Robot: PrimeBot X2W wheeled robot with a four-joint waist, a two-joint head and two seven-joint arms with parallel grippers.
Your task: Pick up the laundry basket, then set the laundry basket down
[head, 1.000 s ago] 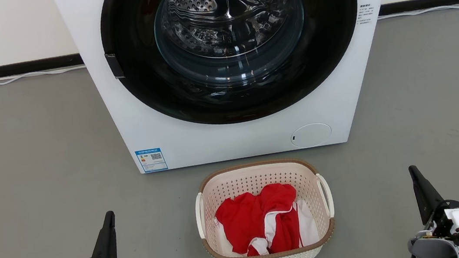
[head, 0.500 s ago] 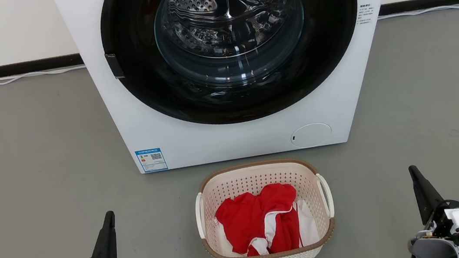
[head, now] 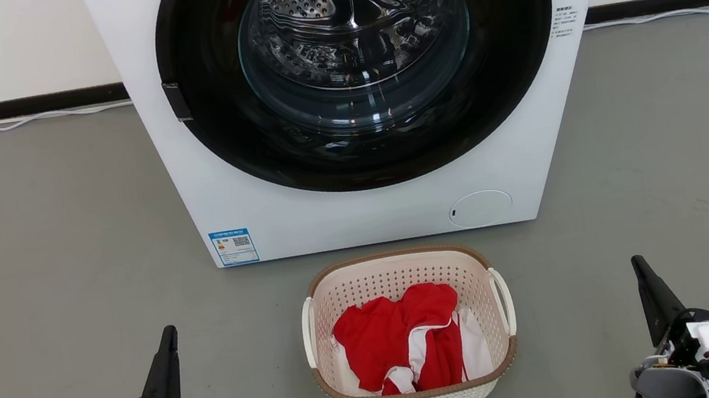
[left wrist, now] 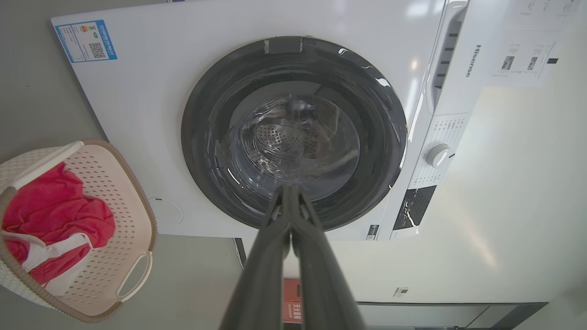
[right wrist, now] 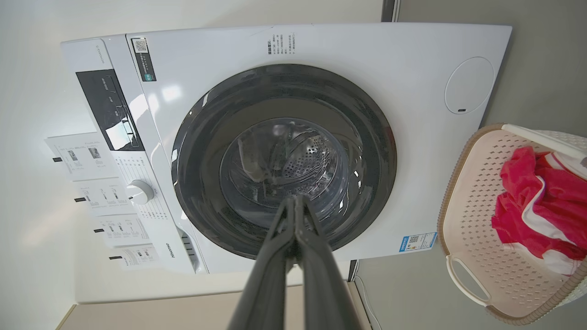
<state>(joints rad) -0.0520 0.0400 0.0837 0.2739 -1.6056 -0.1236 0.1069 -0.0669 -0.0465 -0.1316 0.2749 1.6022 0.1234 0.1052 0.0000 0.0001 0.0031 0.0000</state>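
Note:
The laundry basket (head: 397,268) stands on the grey floor just in front of the washing machine, cream-white and perforated with a brown rim and white side handles, holding red and white clothes (head: 406,345). It also appears at the left edge of the left wrist view as the basket (left wrist: 114,206) and at the right edge of the right wrist view as the basket (right wrist: 477,215). My left gripper (head: 170,331) is shut and empty, well to the basket's left. My right gripper (head: 637,260) is shut and empty, well to its right. Both point toward the machine, as the left gripper (left wrist: 289,189) and the right gripper (right wrist: 296,199) show in their own wrist views.
A white front-loading washing machine (head: 370,217) with a closed dark glass door (head: 357,56) stands against the wall. White cables (head: 20,121) run along the skirting on both sides. Grey floor (head: 63,248) spreads out left and right of the basket.

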